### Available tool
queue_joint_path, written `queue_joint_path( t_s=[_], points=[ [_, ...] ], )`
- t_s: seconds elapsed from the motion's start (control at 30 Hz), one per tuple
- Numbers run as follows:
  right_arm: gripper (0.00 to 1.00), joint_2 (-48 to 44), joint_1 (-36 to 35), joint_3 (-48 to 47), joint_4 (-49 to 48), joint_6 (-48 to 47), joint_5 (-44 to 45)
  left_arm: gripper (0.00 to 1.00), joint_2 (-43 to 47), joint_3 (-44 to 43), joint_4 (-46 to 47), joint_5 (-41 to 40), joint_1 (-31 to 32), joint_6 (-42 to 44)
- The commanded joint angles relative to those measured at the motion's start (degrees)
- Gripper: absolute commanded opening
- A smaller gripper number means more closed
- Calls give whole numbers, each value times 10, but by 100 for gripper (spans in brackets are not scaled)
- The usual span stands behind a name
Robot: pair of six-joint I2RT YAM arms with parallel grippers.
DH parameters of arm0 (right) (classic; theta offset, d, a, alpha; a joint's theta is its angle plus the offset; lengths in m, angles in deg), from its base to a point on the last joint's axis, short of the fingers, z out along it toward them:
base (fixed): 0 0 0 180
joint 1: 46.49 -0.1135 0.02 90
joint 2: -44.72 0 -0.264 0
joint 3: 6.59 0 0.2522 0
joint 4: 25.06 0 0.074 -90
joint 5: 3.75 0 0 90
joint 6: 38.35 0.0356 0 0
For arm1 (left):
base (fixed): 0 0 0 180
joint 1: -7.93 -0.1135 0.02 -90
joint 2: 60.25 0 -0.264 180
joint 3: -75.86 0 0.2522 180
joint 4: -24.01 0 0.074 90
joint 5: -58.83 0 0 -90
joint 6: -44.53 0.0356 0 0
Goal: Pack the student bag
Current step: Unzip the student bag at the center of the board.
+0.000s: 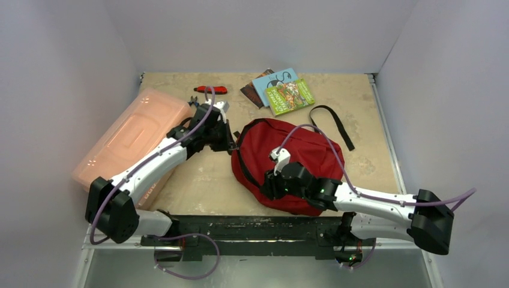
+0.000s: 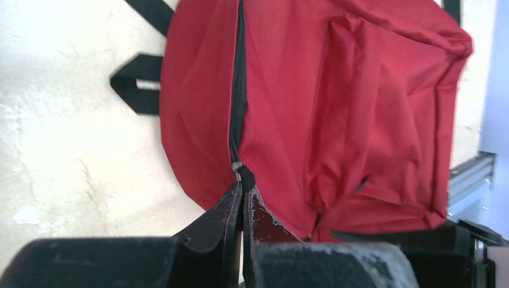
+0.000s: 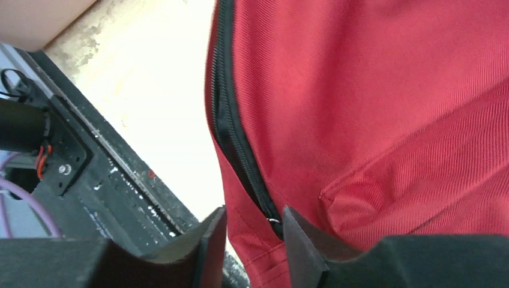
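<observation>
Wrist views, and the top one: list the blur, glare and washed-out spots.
Left wrist view: the left tool is soft in the foreground, the bag fairly sharp, the table washed out. Right wrist view: the right tool blurs, the bag's weave is crisp, the table blown white. Top view: even light, a glare spot on the box.

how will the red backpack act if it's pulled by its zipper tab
Probably floppy: the backpack is creased and slumped, so it would likely bunch rather than slide whole. It looks slack, so probably light. With the left tool shut on the zipper tab, a pull may drag cloth.
</observation>
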Motion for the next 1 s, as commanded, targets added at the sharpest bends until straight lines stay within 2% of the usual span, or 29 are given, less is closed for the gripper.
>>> queue_joint_path(
  t_s=[0.0,0.07,0.23,0.37,0.43,0.5,0.57,0.67,0.8,0.97],
  points=[
    [49,42,-4,-88,-4,-36,42,0,90,66,63,74,-6,-37],
    [54,75,-4,-112,-33,-48,42,0,122,93,58,74,-7,-49],
    [58,149,-12,-173,-77,-69,34,0,174,126,35,75,-6,-56],
    [57,201,-15,-214,-84,-91,40,0,182,133,32,78,-5,-59],
    [51,222,-15,-228,-77,-93,64,0,182,132,34,80,-6,-59],
    [39,236,-15,-234,-67,-93,87,0,183,132,34,77,-5,-59],
    [27,240,-15,-226,-66,-86,99,0,183,130,33,75,-5,-57],
    [0,235,-15,-208,-66,-86,90,0,180,124,26,52,-5,-52],
    [0,192,-19,-154,-97,-110,-2,0,140,83,20,-12,-6,-33],
    [0,127,-35,-62,-132,-100,-139,0,24,-21,5,-114,-13,-17]
  ],
)
